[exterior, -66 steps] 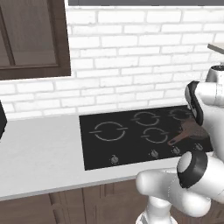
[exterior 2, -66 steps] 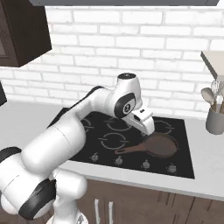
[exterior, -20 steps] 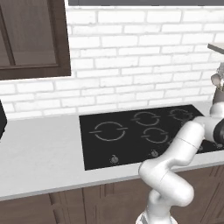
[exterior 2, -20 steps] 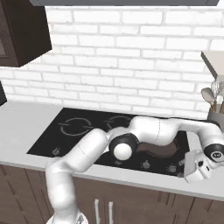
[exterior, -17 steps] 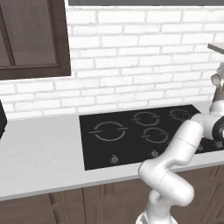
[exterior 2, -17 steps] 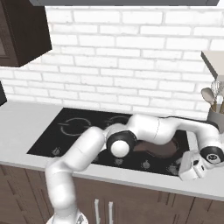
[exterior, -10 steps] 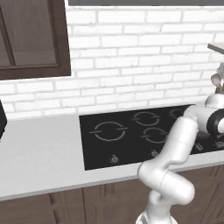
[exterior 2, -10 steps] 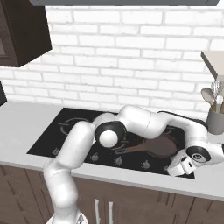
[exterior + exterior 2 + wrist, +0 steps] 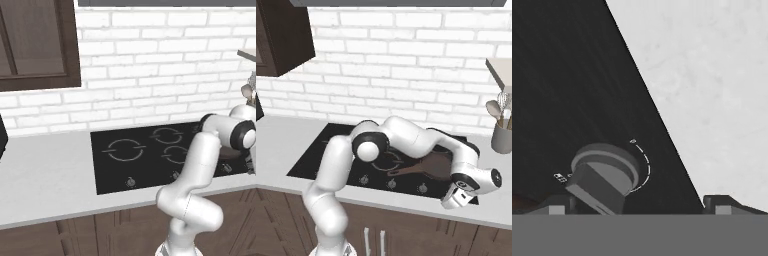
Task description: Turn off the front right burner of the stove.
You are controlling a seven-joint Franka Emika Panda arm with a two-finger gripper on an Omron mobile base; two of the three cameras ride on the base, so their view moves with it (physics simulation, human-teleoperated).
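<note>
Above the flat black glass stove (image 9: pixel 572 75), the two-finger gripper (image 9: pixel 634 204) hangs with jaws spread around a round grey knob (image 9: pixel 604 172); its dial markings are unreadable.

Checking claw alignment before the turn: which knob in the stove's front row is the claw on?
The rightmost knob, near the stove's right edge beside the grey counter. The claw is down at it; the other knobs sit further left.

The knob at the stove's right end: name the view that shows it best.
The hand view: the knob sits close, with its dial arc plain, between the pincer tips. In the right base view the hand hides that corner of the stove; in the left base view the arm covers it.
</note>
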